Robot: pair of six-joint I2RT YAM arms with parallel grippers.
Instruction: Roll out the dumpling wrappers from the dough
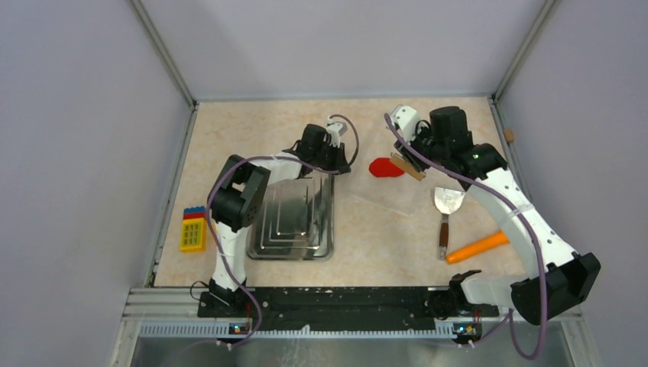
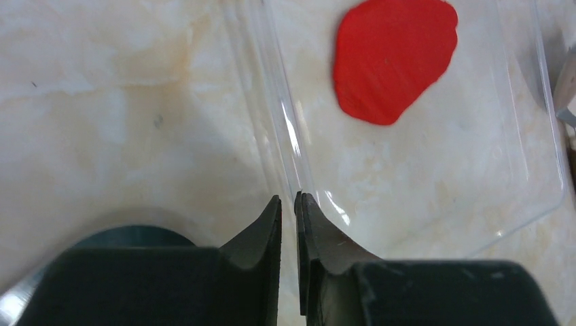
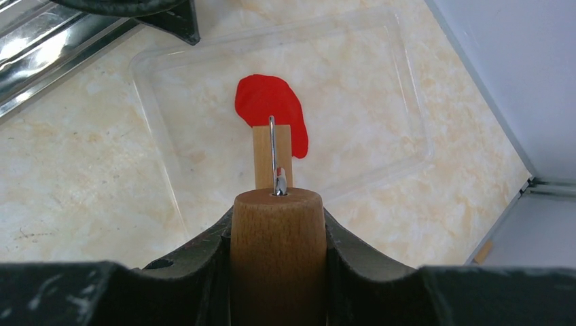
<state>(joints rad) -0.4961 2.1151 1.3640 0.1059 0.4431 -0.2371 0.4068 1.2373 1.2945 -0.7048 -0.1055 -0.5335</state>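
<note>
the right tool is clamped on the thick handle of the small wooden roller with a wire yoke, 1 finger pressed to each side of the handle. the roller's little barrel sits at the near edge of the flat bright red clay dough. the dough lies inside the shallow clear plastic tray, nearer the tray's far edge than its near one. it is a flattened, uneven oval, not a neat round, and no finished dumpling wrapper shows in the tray.

the left tool is at the tray's rim. its 2 fingers are a thin slit apart and the rim runs into that slit; whether they bite on the plastic i cannot tell.

the step in hand looks like rolling the sheet thinner and more even. to do it well, the tray should be pinned before any push, since smooth plastic on the pale marbled table will likely slide. the barrel should lie flat on the clay, both ends bearing alike, so that no ridge forms. short, light strokes from the dough's middle out toward the tray's walls should spread it without tearing. each stroke should end short of the tray's wall. the thicker side, which i cannot pick out here, wants more passes.
</note>
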